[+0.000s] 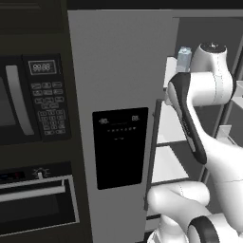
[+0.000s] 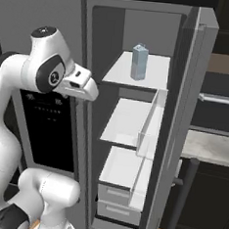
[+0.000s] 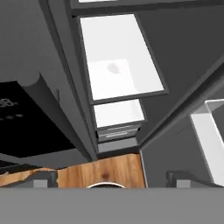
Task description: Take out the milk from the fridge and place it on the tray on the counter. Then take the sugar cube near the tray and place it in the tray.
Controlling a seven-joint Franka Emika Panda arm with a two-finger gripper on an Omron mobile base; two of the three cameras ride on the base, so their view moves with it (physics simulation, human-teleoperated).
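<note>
White and dark-jointed, the arm stands close in front of the fridge (image 2: 143, 35), its tool (image 3: 111, 175) spread wide and gripping nothing; in the hand view the two tips sit far apart with wooden floor (image 3: 103, 170) between them, so the hand is angled downward rather than at any shelf.

The fridge's right-hand door (image 2: 192, 118) stands swung out, which is why the shelves are exposed. Its clear door bin (image 2: 150, 122) juts toward the shelf fronts and narrows the way in on that side. On the other side, the closed door with the black display panel (image 1: 119, 147) forms a hard edge beside the arm's upper link.

Inside the fridge, the lower drawers (image 2: 118, 205) and the two bare white shelves above them leave open room. The milk (image 2: 138, 62) stands upright on the top shelf (image 2: 154, 73), near its front lip and well apart from the side walls, so a level approach from the front looks the least cramped. From the left base view the carton (image 1: 184, 58) is half hidden behind the arm's wrist, so its spacing from the tool is hard to judge; it seems well apart.

Beyond the open door a strip of marbled worktop (image 2: 209, 147) shows, where the carton must go.
</note>
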